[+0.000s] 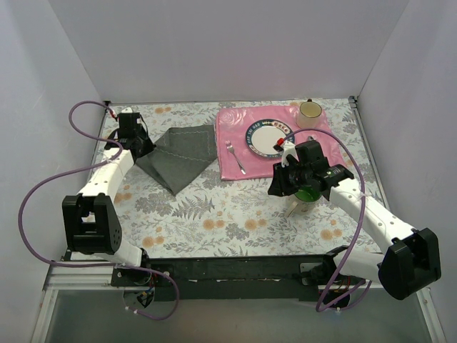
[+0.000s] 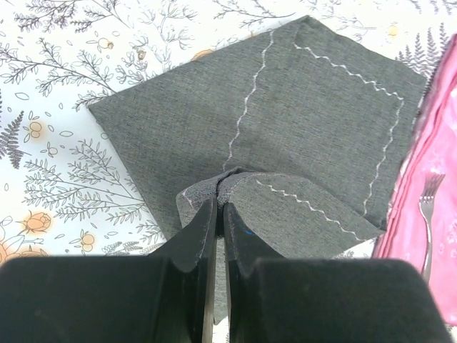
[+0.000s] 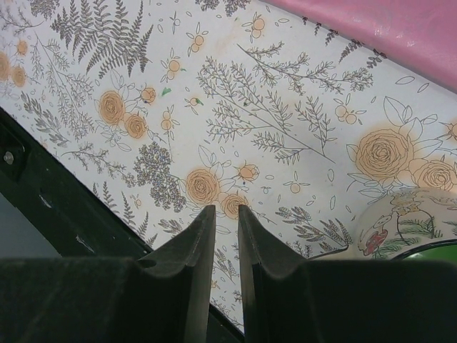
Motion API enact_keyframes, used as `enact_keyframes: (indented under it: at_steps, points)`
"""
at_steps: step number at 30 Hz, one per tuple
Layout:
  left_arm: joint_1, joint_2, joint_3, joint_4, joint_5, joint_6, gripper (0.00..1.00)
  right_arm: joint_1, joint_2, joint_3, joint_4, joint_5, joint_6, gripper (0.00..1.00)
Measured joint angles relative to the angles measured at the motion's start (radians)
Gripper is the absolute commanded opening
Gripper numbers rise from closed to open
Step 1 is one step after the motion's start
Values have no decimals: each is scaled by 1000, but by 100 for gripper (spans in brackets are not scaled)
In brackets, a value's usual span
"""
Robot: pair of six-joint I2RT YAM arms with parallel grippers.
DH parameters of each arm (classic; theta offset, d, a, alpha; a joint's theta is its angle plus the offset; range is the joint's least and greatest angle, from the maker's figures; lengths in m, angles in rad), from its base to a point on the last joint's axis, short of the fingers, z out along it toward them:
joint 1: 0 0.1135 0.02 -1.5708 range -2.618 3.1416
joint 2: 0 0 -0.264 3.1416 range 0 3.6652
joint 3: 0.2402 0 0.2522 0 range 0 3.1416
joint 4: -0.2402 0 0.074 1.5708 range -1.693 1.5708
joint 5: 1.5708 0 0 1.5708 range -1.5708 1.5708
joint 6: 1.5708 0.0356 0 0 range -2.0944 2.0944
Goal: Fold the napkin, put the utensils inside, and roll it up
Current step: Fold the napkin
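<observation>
Left gripper [image 2: 220, 204] is clenched on a corner of the napkin [image 2: 314, 107]. The pinched cloth is raised into a small flap over the rest, which lies flat on the floral table [image 2: 64, 86]. The napkin sits left of the pink placemat [image 1: 235, 125], its right corner touching or just overlapping the mat's edge, can't tell which. Reads as the fold step, early in the task. Carry the corner low across to the opposite edge and line up the white stitch lines. Don't drag the bottom layer or it will bunch. Watch the mat side: the fork [image 2: 427, 207] lies on the mat near the napkin's edge, don't sweep it. Let go only once the corner lies flat. Right gripper [image 3: 226, 211] hangs over the table near the mat, jaws slightly apart, nothing in them. You could use it to pin the lower layer.
</observation>
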Motion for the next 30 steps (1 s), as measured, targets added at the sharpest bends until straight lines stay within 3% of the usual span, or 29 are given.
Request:
enact_keyframes:
  at_steps: [13, 30]
  points:
    - [90, 61, 0, 19, 1, 3, 0, 0, 6, 0, 0, -6, 3, 27]
    - [109, 180, 0, 51, 16, 5, 0, 0, 19, 0, 0, -9, 4, 27]
